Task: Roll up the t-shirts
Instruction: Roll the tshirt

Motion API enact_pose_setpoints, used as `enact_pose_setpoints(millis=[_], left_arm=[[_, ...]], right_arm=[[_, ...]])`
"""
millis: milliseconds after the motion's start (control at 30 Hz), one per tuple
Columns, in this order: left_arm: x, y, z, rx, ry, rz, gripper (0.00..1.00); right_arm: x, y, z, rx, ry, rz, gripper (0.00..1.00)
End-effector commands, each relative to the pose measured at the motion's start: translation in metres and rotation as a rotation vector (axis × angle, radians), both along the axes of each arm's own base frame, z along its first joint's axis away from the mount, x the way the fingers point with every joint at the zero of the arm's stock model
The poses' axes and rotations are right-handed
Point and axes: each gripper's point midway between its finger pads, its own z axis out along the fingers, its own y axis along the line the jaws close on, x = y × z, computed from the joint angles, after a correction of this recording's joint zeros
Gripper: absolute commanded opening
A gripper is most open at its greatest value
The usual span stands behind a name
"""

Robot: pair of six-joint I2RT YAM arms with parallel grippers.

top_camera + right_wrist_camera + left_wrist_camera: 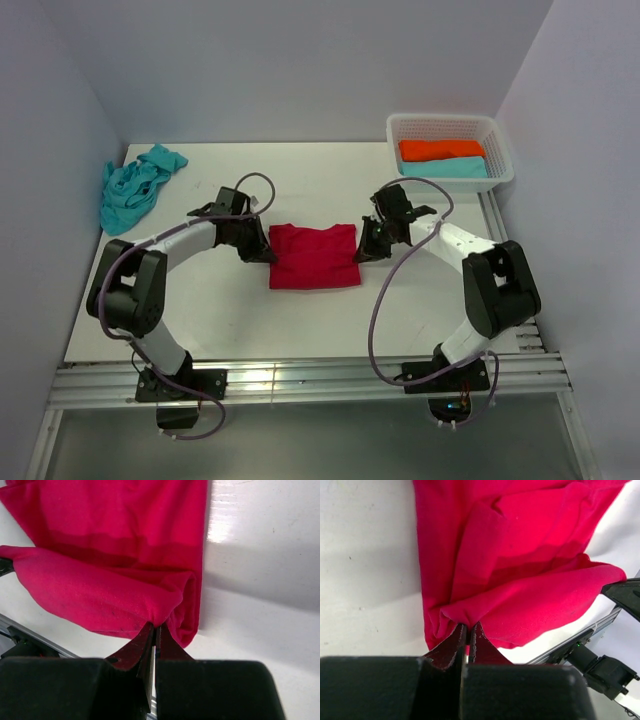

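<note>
Wrist views show left fingers (462,636) and right fingers (149,636) clamped on the red t-shirt (520,555); the turquoise t-shirt (135,190) appears only overhead.

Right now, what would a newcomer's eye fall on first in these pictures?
The crimson t-shirt lies in the middle of the table, pinched on its left by the left tool and on its right by the right tool, both shut on it. A crumpled turquoise t-shirt sits in the far left corner; a white basket holding folded orange cloth and turquoise cloth stands far right.
</note>
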Motion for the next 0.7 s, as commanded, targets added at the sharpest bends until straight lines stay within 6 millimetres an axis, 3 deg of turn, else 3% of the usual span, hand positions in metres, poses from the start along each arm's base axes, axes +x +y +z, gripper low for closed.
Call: enact_pose_setpoints(millis=[0,167,300,500,533,667], left_arm=[[0.01,0.003,-0.002,0.022,-0.01,-0.024,0.0],[0.011,0.004,-0.019,0.037,0.03,-0.027,0.0],[0.019,0.001,-0.015,0.02,0.009,-0.025,0.04],[0.031,-0.005,0.002,-0.013,-0.023,-0.029,0.16],[0.032,-0.006,0.005,-0.015,-0.024,-0.03,0.18],[0.036,-0.007,0.02,-0.032,-0.05,-0.026,0.37]], right_arm=[[0.014,-0.002,0.0,-0.01,-0.025,-0.001,0.0],[0.014,-0.005,-0.016,-0.021,0.008,-0.013,0.0],[0.019,-0.004,-0.016,-0.011,0.002,-0.028,0.05],[0.032,-0.002,-0.003,-0.001,-0.029,-0.044,0.2],[0.035,-0.002,0.001,-0.001,-0.034,-0.046,0.29],[0.04,-0.003,0.012,0.006,-0.051,-0.055,0.4]])
